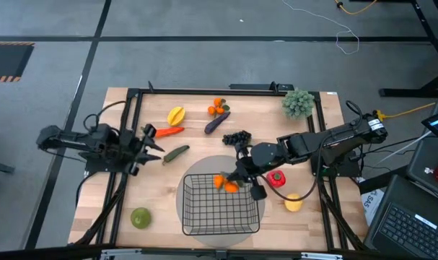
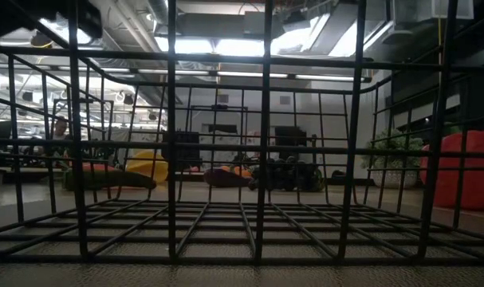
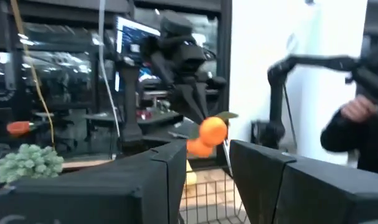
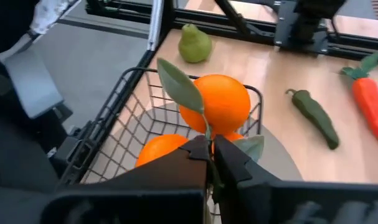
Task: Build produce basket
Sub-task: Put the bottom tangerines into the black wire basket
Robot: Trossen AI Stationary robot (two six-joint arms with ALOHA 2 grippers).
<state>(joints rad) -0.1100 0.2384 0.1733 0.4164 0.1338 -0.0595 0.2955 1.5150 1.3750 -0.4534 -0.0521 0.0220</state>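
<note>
R gripper [image 1: 237, 177] is over the far R part of the basket [image 1: 220, 230], jaws clamped on the leafy stem of an orange cluster [image 1: 226, 183]. In the R wrist view the oranges [image 4: 215, 103] hang just past the fingertips [image 4: 229, 157], above the basket's mesh [image 4: 123, 134], with a green leaf [image 4: 181, 84] sticking up from the stem. Oranges are held over the basket, not resting on its floor; low view shows the basket [image 2: 226, 223] with nothing lying on its bottom grid.

L gripper [image 1: 148, 148] sits at the table's L side, well apart from the basket, jaws apart, between carrot [image 1: 167, 131] and green pepper [image 1: 175, 153], touching neither. L wrist view looks across at the held oranges [image 3: 208, 135] between its own fingers [image 3: 170, 158].

Basket stands on a grey round mat [image 1: 181, 193] near the front-centre of the table [image 1: 125, 195].

Other produce on the table, outside the basket:
- starfruit [image 1: 175, 115], far L
- second orange cluster [image 1: 218, 107] w/ eggplant [image 1: 217, 121] just beside it
- grapes [image 1: 237, 137], near R arm
- red pepper [image 1: 276, 178] and lemon [image 1: 294, 203], R of basket
- pear [image 1: 141, 217], front L

Grey-green bushy ball [image 1: 297, 103] at far R corner.
</note>
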